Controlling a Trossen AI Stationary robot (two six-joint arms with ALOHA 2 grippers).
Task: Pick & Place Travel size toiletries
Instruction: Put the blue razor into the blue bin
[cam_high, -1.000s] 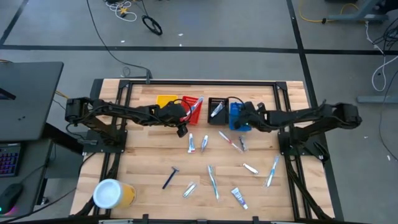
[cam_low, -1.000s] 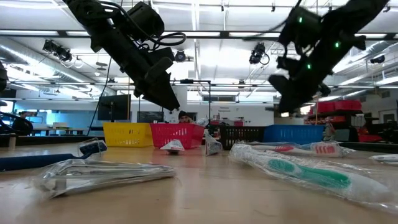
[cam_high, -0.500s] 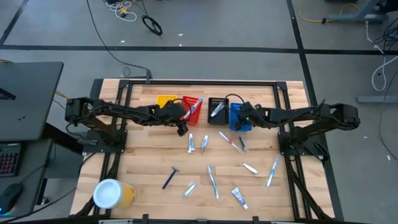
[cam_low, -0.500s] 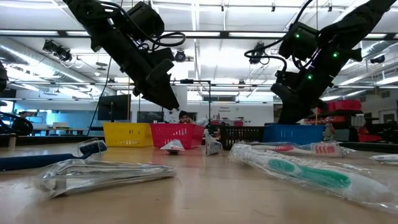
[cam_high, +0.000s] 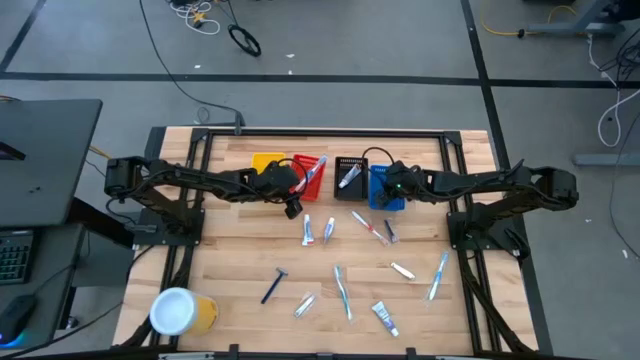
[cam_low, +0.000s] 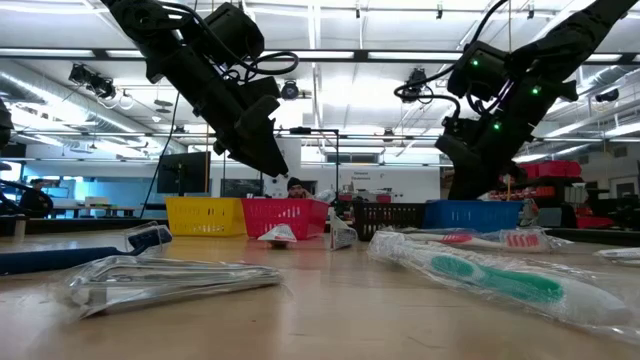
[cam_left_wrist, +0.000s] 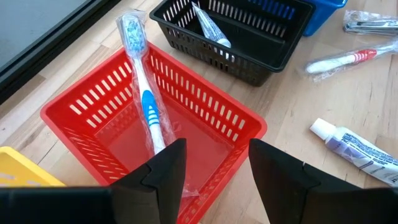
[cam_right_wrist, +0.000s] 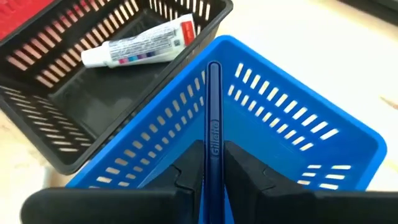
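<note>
Hovering over the blue bin (cam_right_wrist: 298, 155), the right gripper (cam_right_wrist: 212, 168) pinches a dark blue razor (cam_right_wrist: 212, 118), jaws narrow; releasing comes next. Left gripper (cam_left_wrist: 211, 168) gapes empty above the red bin (cam_left_wrist: 93, 118).

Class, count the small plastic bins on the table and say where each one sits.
4, in a row along the table's far edge: yellow bin, red bin, black bin, blue bin. The arms partly cover the yellow and blue ones.
</note>
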